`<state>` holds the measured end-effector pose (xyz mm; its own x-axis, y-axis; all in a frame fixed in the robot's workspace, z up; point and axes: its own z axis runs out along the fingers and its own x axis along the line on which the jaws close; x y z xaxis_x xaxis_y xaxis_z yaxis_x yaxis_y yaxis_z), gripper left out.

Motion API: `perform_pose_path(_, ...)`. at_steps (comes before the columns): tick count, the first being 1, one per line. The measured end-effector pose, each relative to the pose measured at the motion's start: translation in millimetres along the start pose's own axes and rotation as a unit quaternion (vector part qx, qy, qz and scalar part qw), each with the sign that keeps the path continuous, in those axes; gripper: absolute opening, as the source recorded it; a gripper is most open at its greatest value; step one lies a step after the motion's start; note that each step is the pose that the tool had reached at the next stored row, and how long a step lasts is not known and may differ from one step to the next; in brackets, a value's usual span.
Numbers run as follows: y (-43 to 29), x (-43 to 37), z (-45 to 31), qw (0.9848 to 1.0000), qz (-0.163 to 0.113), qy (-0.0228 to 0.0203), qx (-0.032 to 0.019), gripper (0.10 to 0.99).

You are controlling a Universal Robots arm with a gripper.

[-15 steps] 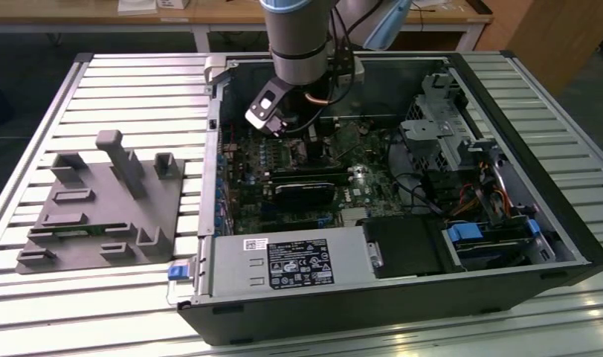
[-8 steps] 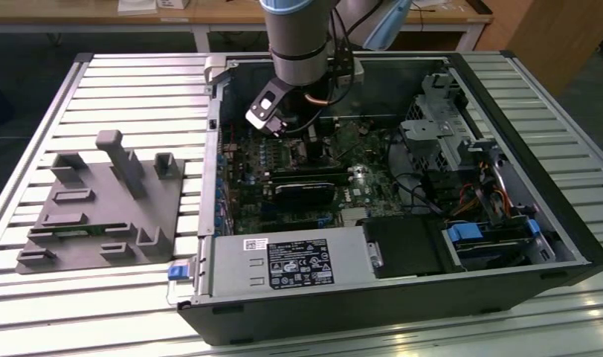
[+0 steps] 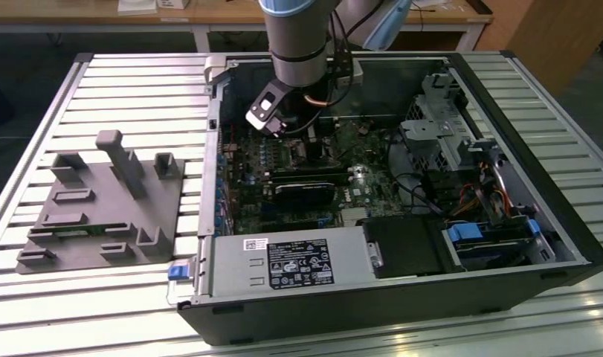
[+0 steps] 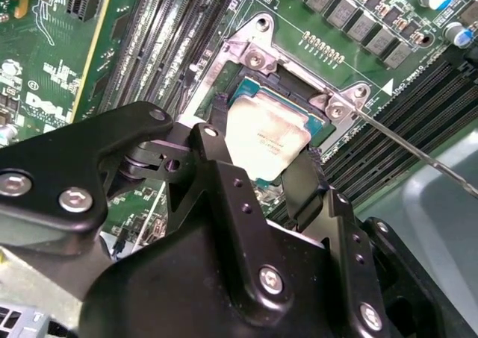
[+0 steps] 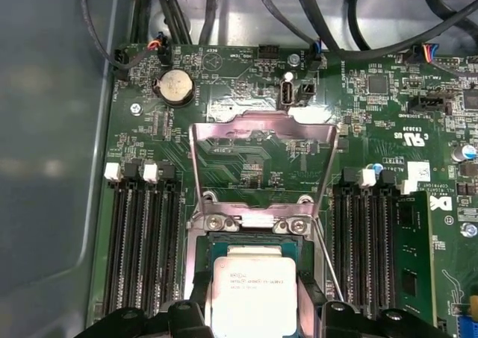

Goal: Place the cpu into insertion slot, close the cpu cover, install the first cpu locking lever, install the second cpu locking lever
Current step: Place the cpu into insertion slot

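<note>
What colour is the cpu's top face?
Pale silvery-beige metal, with a green border beneath; the cpu shows best in the second wrist view.

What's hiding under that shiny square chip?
The insertion slot lies under the cpu: its dark edge and silvery rim peek out around it. The slot's middle is covered by the cpu, so it cannot be seen.

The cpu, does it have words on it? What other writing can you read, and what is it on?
cpu: a few lines of dark print on its metal top, too small to read.
motherboard: white letters and numbers beside the parts, too small to read surely.
black label, exterior view: white print and signs, too small to read.
white sticker beside it: unreadable.
</note>
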<state>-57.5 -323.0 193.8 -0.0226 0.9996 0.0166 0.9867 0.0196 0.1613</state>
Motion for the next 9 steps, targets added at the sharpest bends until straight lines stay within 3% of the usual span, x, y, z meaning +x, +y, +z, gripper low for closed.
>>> perform_pose_path(9, -0.5, 0.0, 2.9, 1.0000, 0.007, -0.0012, -0.0001, 0.537)
